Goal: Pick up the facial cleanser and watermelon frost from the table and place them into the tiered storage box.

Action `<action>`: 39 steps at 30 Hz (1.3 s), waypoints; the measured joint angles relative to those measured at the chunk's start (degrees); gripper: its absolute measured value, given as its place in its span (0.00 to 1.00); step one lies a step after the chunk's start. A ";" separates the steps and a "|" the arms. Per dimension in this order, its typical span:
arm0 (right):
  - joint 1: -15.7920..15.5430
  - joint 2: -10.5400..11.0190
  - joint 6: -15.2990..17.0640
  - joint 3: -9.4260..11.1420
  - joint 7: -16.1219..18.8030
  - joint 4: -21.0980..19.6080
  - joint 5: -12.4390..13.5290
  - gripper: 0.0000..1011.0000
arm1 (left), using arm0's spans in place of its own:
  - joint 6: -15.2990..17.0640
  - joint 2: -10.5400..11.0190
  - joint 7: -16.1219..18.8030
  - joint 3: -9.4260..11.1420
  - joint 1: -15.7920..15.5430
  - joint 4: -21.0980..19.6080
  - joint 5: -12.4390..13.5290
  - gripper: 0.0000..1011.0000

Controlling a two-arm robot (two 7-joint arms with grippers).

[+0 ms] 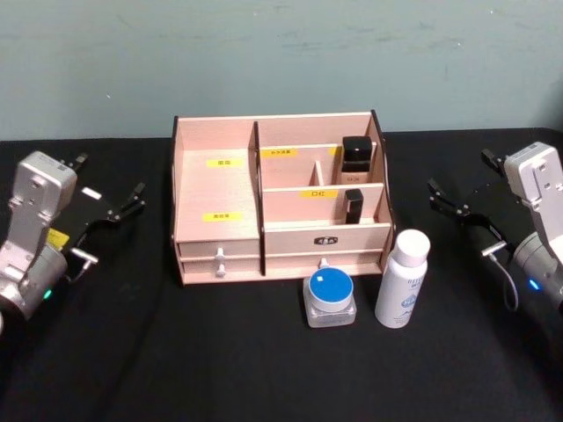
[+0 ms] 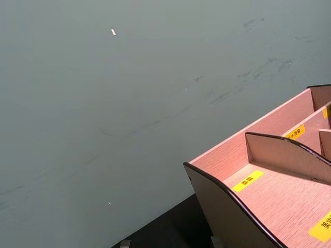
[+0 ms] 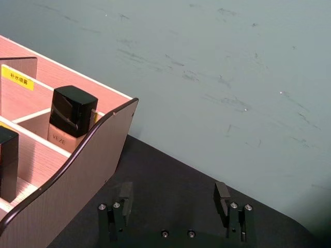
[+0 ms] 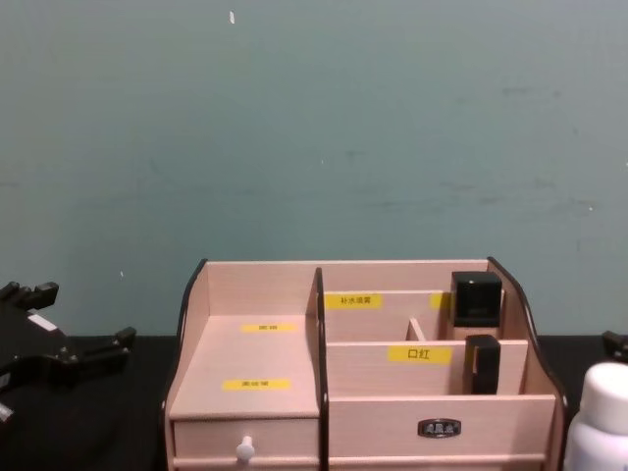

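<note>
Your left gripper [image 1: 135, 199] hovers over the black table [image 1: 264, 369] at the far left, well apart from the tiered storage box [image 1: 325, 239], with its dark fingers spread and nothing between them. The chest view shows the same gripper [image 4: 80, 319] low at the left edge, open-fingered beside the box [image 4: 265, 432]. From the left wrist view you look along the box's curved, dark-edged left side [image 2: 227, 206] toward the teal wall [image 2: 129, 103].

The box stands at the centre of the table, against the wall side. Its wide left compartment carries two yellow labels, and three white-knobbed drawers are at the front. In the rear right compartment a bottle with a black cap [image 1: 356, 155] stands upright. One tier forward, a slim black tube [image 1: 354, 207] stands upright too.

Both items for stowing stand on the table, outside the box. The squat jar with a blue lid [image 1: 330, 299] stands just in front of the box's right drawer. The tall white bottle with blue lettering [image 1: 403, 280] stands upright just to the right of it, near the box's front right corner. You cannot tell from the labels which is the cleanser and which the watermelon frost.

Your right gripper [image 1: 459, 176] hangs at the far right, apart from the bottle, its fingers [image 3: 222, 194] spread wide and holding nothing.
</note>
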 joint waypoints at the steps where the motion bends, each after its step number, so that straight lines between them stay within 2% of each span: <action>1: 0.00 0.00 0.00 0.00 0.00 0.00 0.00 0.99 | 0.00 0.00 0.00 0.00 0.00 0.00 0.00 0.99; 34: 0.00 -0.01 0.00 0.02 0.03 0.00 0.00 0.99 | 0.00 0.00 0.00 0.00 0.00 0.00 0.00 0.99; 39: 0.19 0.04 0.27 1.31 1.85 -0.32 0.92 0.99 | 0.00 0.00 0.00 0.00 0.00 0.00 0.00 0.99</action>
